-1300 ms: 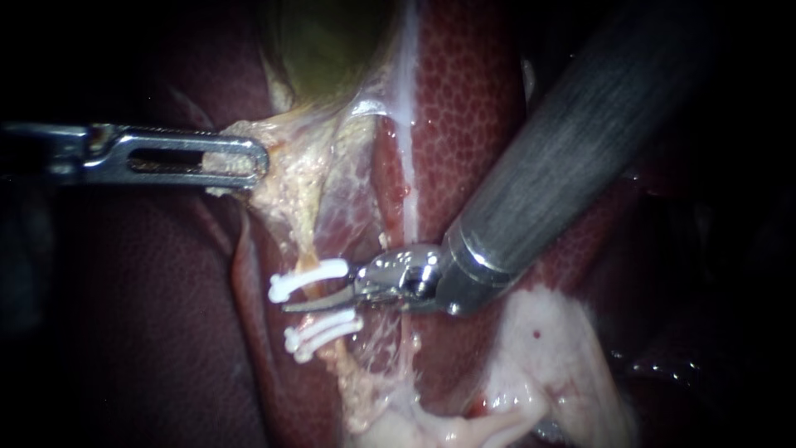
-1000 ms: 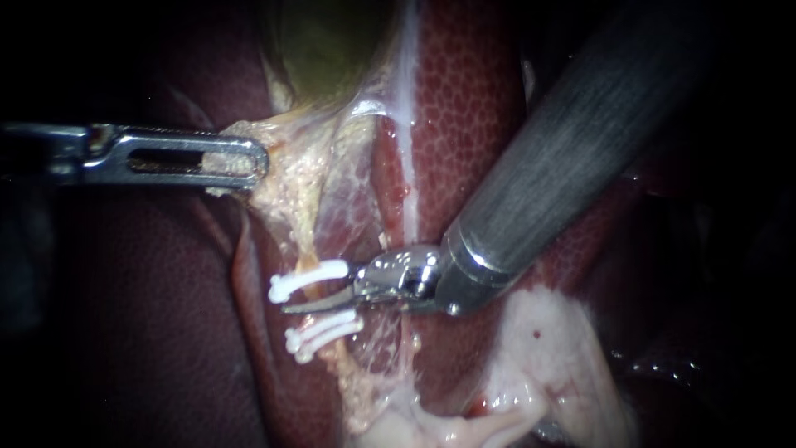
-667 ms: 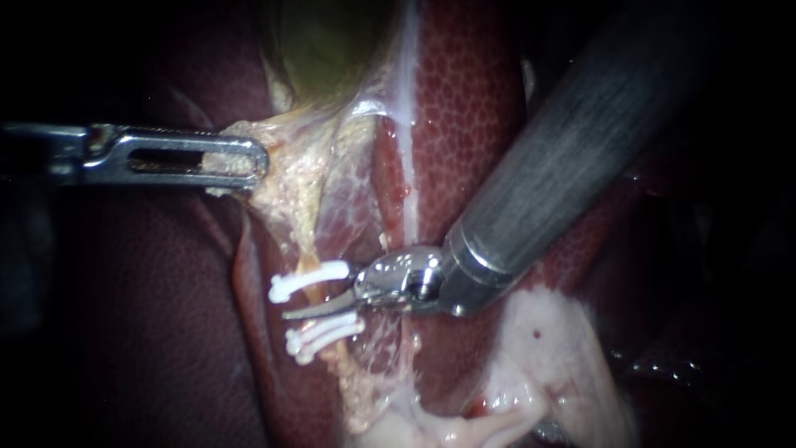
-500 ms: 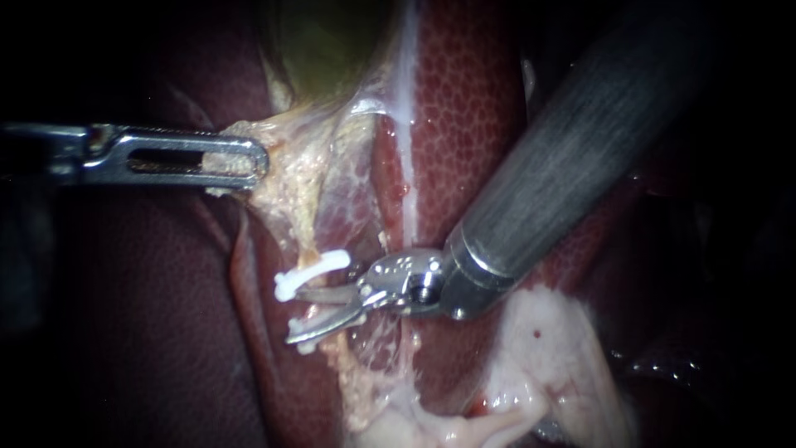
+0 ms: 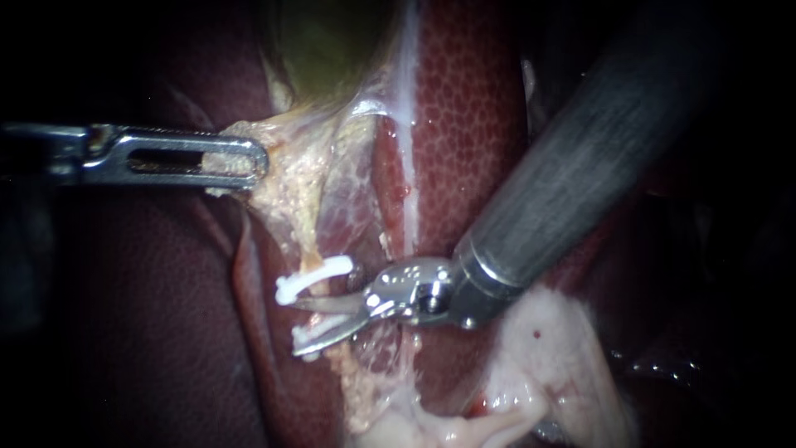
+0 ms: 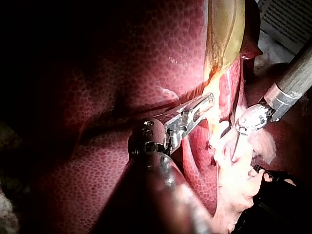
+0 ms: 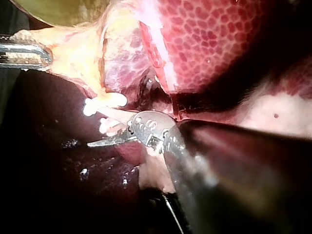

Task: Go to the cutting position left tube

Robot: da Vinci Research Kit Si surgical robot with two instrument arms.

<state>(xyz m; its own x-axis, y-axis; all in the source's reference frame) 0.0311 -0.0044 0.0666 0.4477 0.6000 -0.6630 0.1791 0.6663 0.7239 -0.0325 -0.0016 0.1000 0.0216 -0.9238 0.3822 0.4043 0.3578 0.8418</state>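
Note:
A thin yellowish tube (image 5: 312,264) runs down from the gallbladder (image 5: 323,41) on the left of the dissected field. One white clip (image 5: 313,278) crosses it, and more white clips (image 5: 308,333) lie just below. My right instrument (image 5: 297,325) ends in two curved blades. They stand open astride the tube between the clips, and the lower blade lies over the lower clips. My left instrument (image 5: 249,162) is shut on yellowish tissue at the gallbladder's neck and holds it out to the left. In the right wrist view the blades (image 7: 97,134) lie beside the clips (image 7: 105,103).
Red mottled liver (image 5: 473,108) lies behind and to the right. A thin membrane (image 5: 352,199) spans beside the tube. Pale fatty tissue (image 5: 547,348) sits under the right shaft (image 5: 580,158). Dark liver (image 5: 133,315) fills the lower left.
The right instrument's blades, lying together between the clips, have opened. The lower blade swung down over the lower clips, and the tip drew slightly right. The left instrument has not moved.

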